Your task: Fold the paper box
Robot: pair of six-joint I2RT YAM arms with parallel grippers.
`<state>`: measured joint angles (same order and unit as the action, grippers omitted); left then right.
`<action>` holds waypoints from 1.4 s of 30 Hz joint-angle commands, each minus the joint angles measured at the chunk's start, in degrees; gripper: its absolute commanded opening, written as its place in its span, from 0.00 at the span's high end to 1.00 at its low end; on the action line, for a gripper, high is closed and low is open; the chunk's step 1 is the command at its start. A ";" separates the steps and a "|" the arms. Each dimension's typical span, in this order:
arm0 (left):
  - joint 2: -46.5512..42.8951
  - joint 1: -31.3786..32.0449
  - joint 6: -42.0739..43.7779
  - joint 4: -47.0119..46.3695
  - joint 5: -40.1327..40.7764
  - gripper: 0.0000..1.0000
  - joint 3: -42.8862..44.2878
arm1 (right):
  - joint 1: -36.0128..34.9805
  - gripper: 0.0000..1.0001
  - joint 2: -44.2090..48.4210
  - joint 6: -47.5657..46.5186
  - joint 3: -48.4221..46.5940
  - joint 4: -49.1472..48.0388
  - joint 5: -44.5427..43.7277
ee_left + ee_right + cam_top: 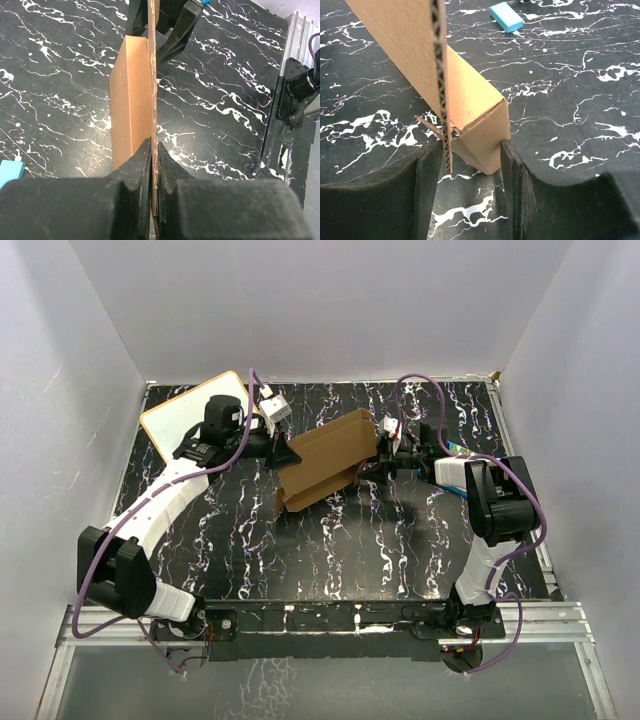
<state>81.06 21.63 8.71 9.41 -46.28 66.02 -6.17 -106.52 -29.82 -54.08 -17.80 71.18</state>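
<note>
The paper box (pixel 325 460) is a partly folded brown cardboard blank, held above the middle of the black marbled table (pixel 330 560). My left gripper (pixel 290 453) is at its left end, shut on a thin upright cardboard wall (pixel 131 95); the jaws pinch the edge at the left gripper (pixel 155 165). My right gripper (pixel 381 452) is at the box's right end. In the right wrist view the right gripper (pixel 470 165) is open, its fingers (pixel 512 185) straddling a folded corner of the box (pixel 470 95) and a corrugated wall edge.
A white board with an orange rim (pixel 190 420) lies at the back left under the left arm. A small blue block (pixel 506 16) lies on the table beyond the box and also shows in the left wrist view (pixel 11 170). A metal rail (pixel 295 45) runs along the table's edge.
</note>
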 commanded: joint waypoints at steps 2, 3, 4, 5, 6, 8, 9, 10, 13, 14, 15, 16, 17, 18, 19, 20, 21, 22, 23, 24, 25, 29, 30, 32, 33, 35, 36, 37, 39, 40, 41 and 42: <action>-0.20 -0.36 0.16 0.39 -1.98 1.00 0.38 | -0.75 0.49 2.11 2.22 -0.24 -6.94 -1.48; -0.20 -0.36 0.07 0.31 -2.02 1.00 0.36 | -0.76 0.50 2.11 3.19 0.00 -7.93 -1.63; -0.22 -0.36 0.01 0.26 -2.05 1.00 0.33 | -0.80 0.51 2.11 3.75 0.16 -8.50 -1.60; -0.27 -0.36 -0.06 0.22 -2.06 1.00 0.34 | -0.85 0.53 2.11 4.11 0.23 -8.86 -1.58; -0.28 -0.36 -0.10 0.18 -2.06 1.00 0.34 | -0.93 0.56 2.11 4.40 0.31 -9.05 -1.59; -0.28 -0.42 -0.32 0.13 -1.98 1.00 0.34 | -0.95 0.61 2.18 4.68 0.45 -9.10 -1.61; -0.28 -0.43 -0.39 0.09 -1.97 1.00 0.29 | -1.02 0.63 2.19 4.69 0.47 -9.10 -1.67; -0.34 -0.44 -0.44 0.04 -1.90 1.00 0.26 | -0.98 0.66 2.26 4.76 0.55 -9.17 -1.82; -0.29 -0.49 -0.83 -0.09 -1.71 1.00 0.24 | -0.99 0.73 2.43 4.95 0.77 -9.18 -2.30; -0.29 -0.53 -0.88 -0.09 -1.71 1.00 0.19 | -0.99 0.76 2.53 5.02 0.82 -9.11 -2.33; -0.28 -0.53 -1.03 -0.14 -1.64 1.00 0.21 | -1.00 0.79 2.69 5.15 0.97 -9.09 -2.48; -0.33 -0.53 -1.06 -0.18 -1.56 1.00 0.17 | -0.99 0.82 2.84 5.37 1.07 -9.09 -2.68; -0.37 -0.51 -1.23 -0.20 -1.41 1.00 0.17 | -1.03 0.85 3.04 5.72 1.20 -9.09 -2.89; -0.44 -0.55 -1.60 -0.37 -1.20 1.00 0.18 | -1.01 0.87 3.34 5.99 1.25 -8.93 -3.42; -0.47 -0.61 -2.07 -0.50 -0.87 1.00 0.16 | -0.96 0.89 3.67 6.16 1.32 -8.54 -3.90; -0.58 -0.66 -2.60 -0.70 -0.27 1.00 0.16 | -1.01 0.91 4.14 6.20 1.31 -7.89 -4.27; -0.63 -0.70 -3.23 -0.75 0.35 1.00 0.28 | -1.00 0.92 4.77 6.18 1.33 -7.20 -4.82; -0.71 -0.71 -3.72 -0.78 0.81 1.00 0.38 | -1.01 0.92 5.49 6.17 1.28 -6.32 -5.43; -0.84 -0.75 -4.25 -0.98 1.41 1.00 0.44 | -0.99 0.92 6.04 6.18 1.34 -5.46 -6.20; -0.97 -0.77 -4.98 -1.17 1.77 1.00 0.43 | -0.95 0.92 6.95 6.31 1.21 -4.38 -7.11; -1.10 -0.79 -5.61 -1.37 2.48 1.00 0.43 | -0.95 0.92 8.36 6.23 0.99 -2.82 -7.89; -1.95 -0.79 -8.86 -2.68 4.42 0.99 -0.04 | -0.98 0.92 11.07 4.84 -0.44 4.42 -11.40; -2.06 -0.77 -9.59 -3.20 4.71 0.97 -0.20 | -1.01 0.92 11.49 4.49 -0.98 6.63 -12.15; -2.45 -0.80 -12.04 -4.23 5.71 0.91 -0.79 | -0.99 0.92 12.07 3.67 -2.20 11.04 -13.52; -2.40 -0.80 -12.92 -4.75 5.96 0.89 -1.04 | -0.95 0.92 12.18 3.36 -2.76 14.34 -14.18; -2.44 -0.78 -15.25 -5.93 6.26 0.82 -1.82 | -1.02 0.92 12.18 2.57 -4.33 19.50 -15.53; -3.56 -0.75 -16.48 -6.55 6.21 0.78 -2.19 | -0.97 0.92 12.19 2.09 -5.01 22.02 -16.20; -4.11 -0.79 -17.75 -7.18 6.24 0.75 -2.65 | -1.00 0.92 12.21 1.65 -5.66 24.34 -16.83; -4.83 -0.80 -20.26 -8.44 6.44 0.68 -3.58 | -1.00 0.92 12.52 0.89 -6.58 28.46 -18.30; -5.14 -0.80 -21.56 -8.86 6.64 0.64 -3.99 | -0.97 0.92 12.60 0.39 -7.16 30.93 -18.94; -5.63 -0.80 -22.68 -9.14 7.01 0.61 -4.31 | -1.00 0.92 12.82 -0.05 -7.78 33.26 -19.86; -6.01 -0.80 -23.89 -9.15 7.52 0.59 -4.66 | -1.02 0.92 12.99 -0.58 -8.38 35.51 -20.96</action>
<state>79.29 21.10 -9.02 2.92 -40.16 62.30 -6.92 -96.49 -27.79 -58.26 6.81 52.77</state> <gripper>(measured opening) 0.371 0.156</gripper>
